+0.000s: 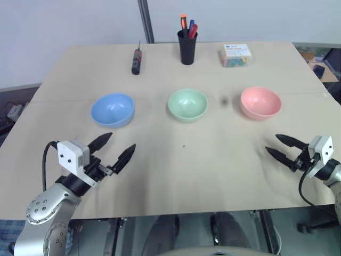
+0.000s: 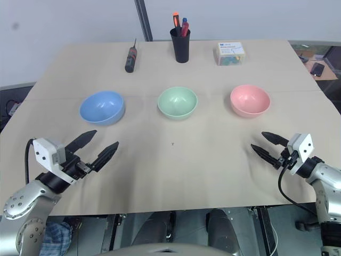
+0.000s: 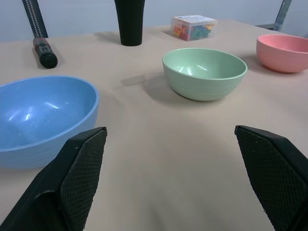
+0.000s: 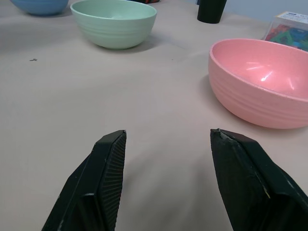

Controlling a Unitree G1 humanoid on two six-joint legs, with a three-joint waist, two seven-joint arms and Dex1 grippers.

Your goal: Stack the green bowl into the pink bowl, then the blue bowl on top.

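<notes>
The pale mint-green round plastic bowl (image 1: 187, 104) sits upright, mouth up, between the sky-blue round plastic bowl (image 1: 112, 110) and the salmon-pink round plastic bowl (image 1: 260, 102). The left gripper (image 1: 118, 149) and the right gripper (image 1: 278, 146) both stand apart, empty.

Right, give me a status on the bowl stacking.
Nothing is stacked yet. The green bowl, pink bowl and blue bowl sit apart in a row, all empty. Left hand and right hand are open, holding nothing, short of the bowls. Both stacking steps remain: green into pink, then blue on top.
</notes>
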